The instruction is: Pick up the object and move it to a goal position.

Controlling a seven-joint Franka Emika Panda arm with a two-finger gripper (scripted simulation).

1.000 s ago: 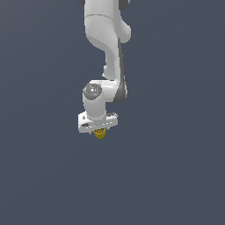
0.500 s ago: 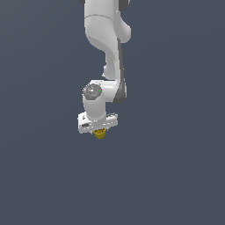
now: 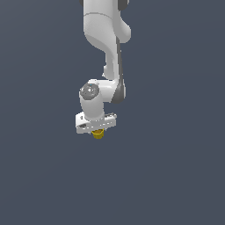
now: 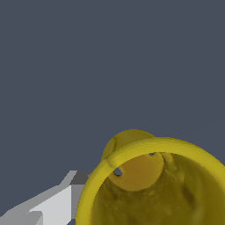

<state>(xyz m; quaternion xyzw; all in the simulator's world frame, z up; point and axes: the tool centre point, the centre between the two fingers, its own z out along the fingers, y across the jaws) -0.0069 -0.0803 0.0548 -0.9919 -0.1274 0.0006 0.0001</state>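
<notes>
Just under the white gripper (image 3: 97,131) sits the yellow cup (image 3: 98,134), its body peeking out below the hand in the exterior view. Seen from the wrist, its hollow mouth (image 4: 158,184) faces the camera, with one pale finger (image 4: 52,204) close beside the rim. It looks light, stiff and smooth-walled, so likely slippery; squeezing across the outer wall below the rim seems safest. Whether the fingers are actually clamped on it cannot be told. Around it lies plain grey ground (image 3: 176,176).
</notes>
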